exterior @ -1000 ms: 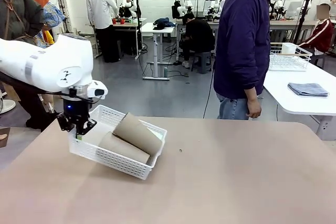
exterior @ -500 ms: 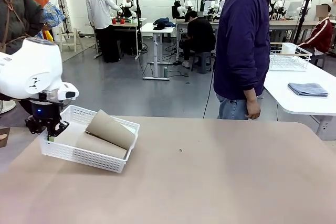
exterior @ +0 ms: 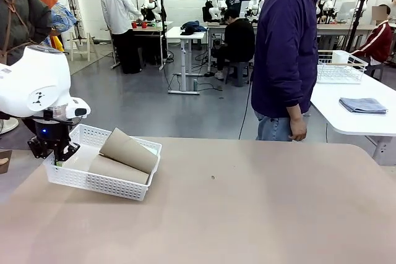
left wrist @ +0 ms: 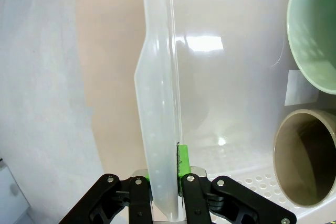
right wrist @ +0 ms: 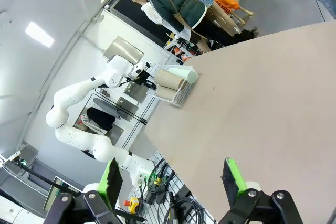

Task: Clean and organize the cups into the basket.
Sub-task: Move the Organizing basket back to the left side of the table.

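I am seeing my left gripper (exterior: pixel 57 156) at the left edge of the front frame, where it is pinching the near-left rim of the basket (exterior: pixel 93 182) between its two fingers. In the left wrist frame the left gripper (left wrist: pixel 167 182) is rising from the bottom edge, and the white rim is standing between the green pads (left wrist: pixel 183 162), so the jaws are clamped on the basket (left wrist: pixel 157 108) wall. The basket is sitting in the lower left of the front frame, on the tan table (exterior: pixel 260 208), and its left end is looking a little raised. Inside it the cups (exterior: pixel 127 151) are lying on their sides: one brown cup is leaning across another brown one. In the left wrist frame I am looking into the open mouth of a brown cup (left wrist: pixel 307 156) at the lower right and of the mint green cup (left wrist: pixel 315 30) at the upper right. My right gripper (right wrist: pixel 170 179) is showing at the bottom of the right wrist frame with its fingers spread wide apart and nothing between them; it is hanging above the bare table (right wrist: pixel 262 103). In that frame the basket (right wrist: pixel 181 90) is lying far away, near the centre. A person in a dark purple jacket (exterior: pixel 286 47) is standing at the far side of the table, right of centre.
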### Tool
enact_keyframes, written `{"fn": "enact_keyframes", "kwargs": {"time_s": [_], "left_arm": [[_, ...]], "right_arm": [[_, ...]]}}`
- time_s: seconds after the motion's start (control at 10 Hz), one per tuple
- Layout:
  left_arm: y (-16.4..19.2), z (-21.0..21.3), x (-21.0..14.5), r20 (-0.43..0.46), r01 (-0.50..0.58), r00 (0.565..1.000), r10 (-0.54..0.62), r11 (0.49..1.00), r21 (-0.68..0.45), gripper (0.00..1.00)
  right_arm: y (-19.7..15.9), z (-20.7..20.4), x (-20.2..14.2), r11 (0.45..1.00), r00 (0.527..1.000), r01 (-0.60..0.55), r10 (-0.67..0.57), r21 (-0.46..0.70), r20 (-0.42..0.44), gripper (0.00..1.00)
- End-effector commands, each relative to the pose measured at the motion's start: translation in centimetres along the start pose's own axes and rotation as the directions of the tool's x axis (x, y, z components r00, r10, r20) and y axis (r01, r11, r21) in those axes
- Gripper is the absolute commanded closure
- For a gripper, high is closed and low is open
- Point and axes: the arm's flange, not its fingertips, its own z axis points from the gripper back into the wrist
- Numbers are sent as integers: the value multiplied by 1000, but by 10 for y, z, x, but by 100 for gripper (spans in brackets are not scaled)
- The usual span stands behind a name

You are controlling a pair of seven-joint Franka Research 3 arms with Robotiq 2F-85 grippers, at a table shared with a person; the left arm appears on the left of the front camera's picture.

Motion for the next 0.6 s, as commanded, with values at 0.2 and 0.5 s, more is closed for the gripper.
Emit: {"fn": "enact_keyframes", "kwargs": {"time_s": [0.2,0.5], "left_arm": [[-1,3,-1,1,2,1000,-2,1000,2,94],[24,-14,8,11,-12,1000,12,996,84,94]], "right_arm": [[2,-1,-2,1000,1000,-4,4,-14,-6,0],[2,-1,-2,1000,1000,-4,4,-14,-6,0]]}}
